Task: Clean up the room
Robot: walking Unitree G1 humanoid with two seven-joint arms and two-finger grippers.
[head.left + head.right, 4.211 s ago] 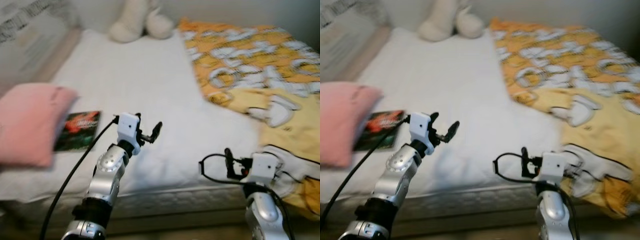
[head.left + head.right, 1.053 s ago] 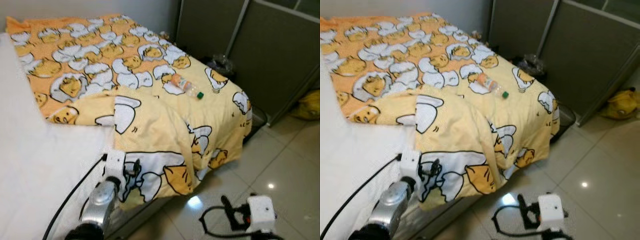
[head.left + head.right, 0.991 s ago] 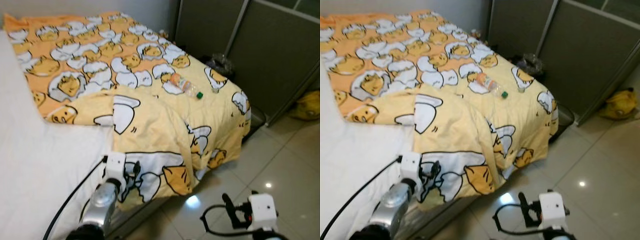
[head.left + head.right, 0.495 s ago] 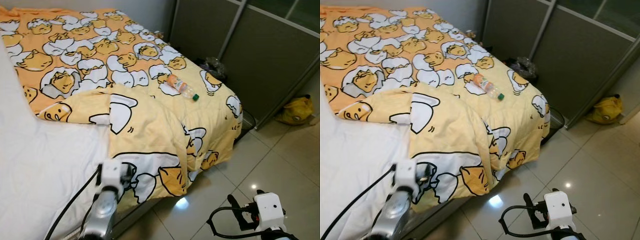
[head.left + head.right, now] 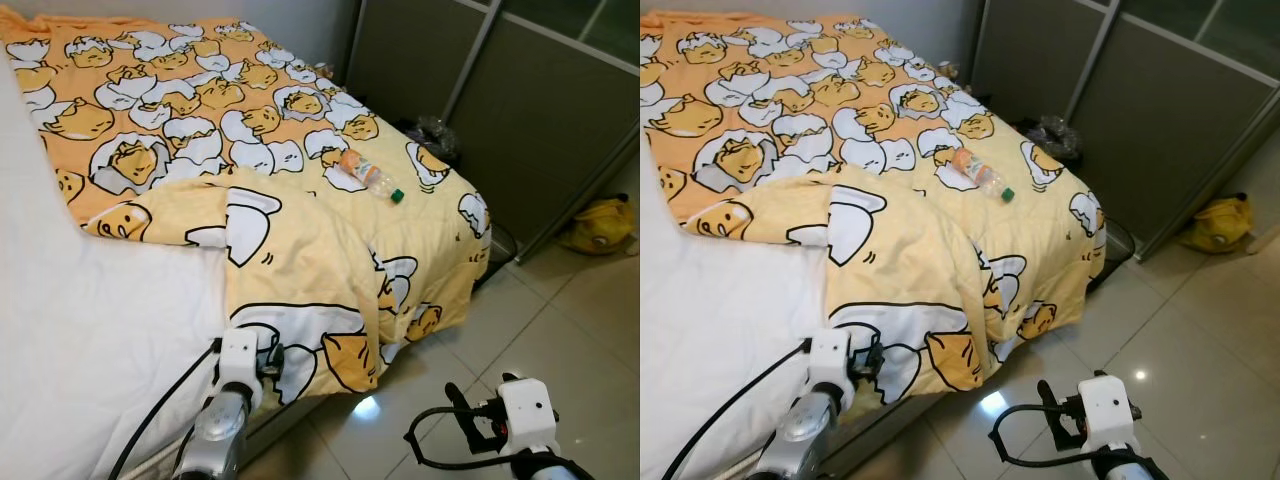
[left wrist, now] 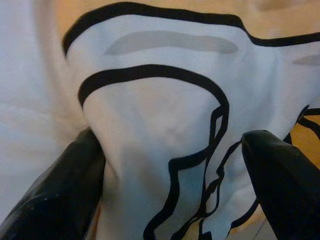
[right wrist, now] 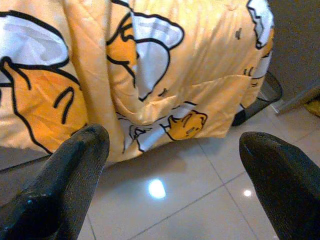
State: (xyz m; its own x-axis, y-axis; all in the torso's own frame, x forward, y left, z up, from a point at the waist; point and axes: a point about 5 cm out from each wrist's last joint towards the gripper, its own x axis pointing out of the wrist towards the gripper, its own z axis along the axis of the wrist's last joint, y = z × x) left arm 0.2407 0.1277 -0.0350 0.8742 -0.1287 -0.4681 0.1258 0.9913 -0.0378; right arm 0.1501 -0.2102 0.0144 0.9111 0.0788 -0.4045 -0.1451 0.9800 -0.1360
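Left eye view: beyond the left end effector (image 5: pixel 268 357) a plastic bottle (image 5: pixel 369 175) lies on the yellow blanket (image 5: pixel 300 250). That end effector is spread, fingers against the blanket's hanging edge — the right end effector (image 7: pixel 170 165) is also spread, holding nothing, above the floor tiles (image 7: pixel 170 200).

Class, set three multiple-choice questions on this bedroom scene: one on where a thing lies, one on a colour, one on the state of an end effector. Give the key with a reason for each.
1. Where does the bottle lie?
A. on the floor
B. on the quilt
C. on the white sheet

2. What colour is the bottle's cap?
A. green
B. red
C. white

3. How is the left end effector set?
A. shut on the bottle
B. open, with quilt cloth between its fingers
C. open over the bare floor

Key: 1 B, it rests on the egg-patterned quilt near the bed's far corner; 2 A, the cap end shows green; 3 B, the left wrist view shows both fingers apart with cloth between them.
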